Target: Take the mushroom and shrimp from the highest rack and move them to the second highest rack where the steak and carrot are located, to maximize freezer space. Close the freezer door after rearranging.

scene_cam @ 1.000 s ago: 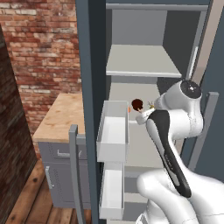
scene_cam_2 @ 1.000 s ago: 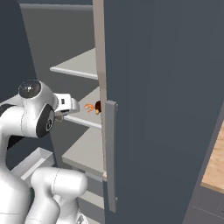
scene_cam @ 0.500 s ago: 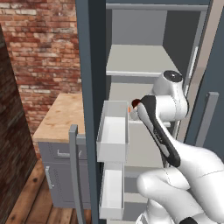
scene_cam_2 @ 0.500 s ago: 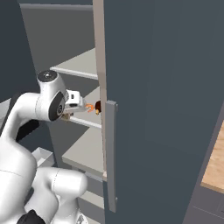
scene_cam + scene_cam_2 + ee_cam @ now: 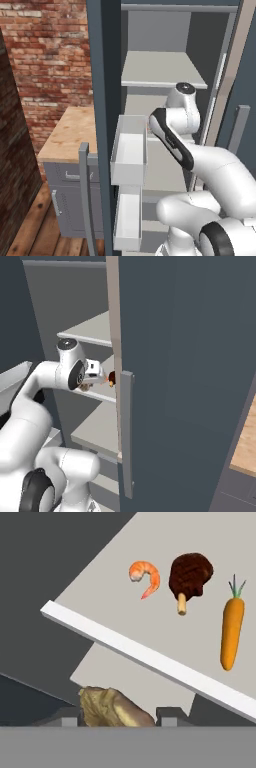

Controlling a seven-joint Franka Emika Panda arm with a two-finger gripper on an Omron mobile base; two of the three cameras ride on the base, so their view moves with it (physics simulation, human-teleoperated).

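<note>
In the hand view a brown mushroom (image 5: 112, 708) sits between my fingertips, with the gripper (image 5: 118, 716) shut on it. It hangs just in front of and above the white front edge of a grey rack (image 5: 150, 657). On that rack lie an orange shrimp (image 5: 145, 577), a dark steak (image 5: 189, 576) with a bone stub, and a carrot (image 5: 231, 632), side by side. In the right base view the gripper (image 5: 92, 378) is at the rack's front, with the steak (image 5: 112, 377) peeking beside the door edge. The highest rack (image 5: 160, 70) looks bare.
The freezer door (image 5: 102, 125) stands open on the left, carrying white door bins (image 5: 129, 155). A second tall door (image 5: 175, 381) with a vertical handle (image 5: 125, 431) blocks the right side. A wooden counter (image 5: 70, 132) and a brick wall lie to the left.
The arm has swung inward to the second rack's front, carrying the mushroom. In the left base view it now covers the steak.
</note>
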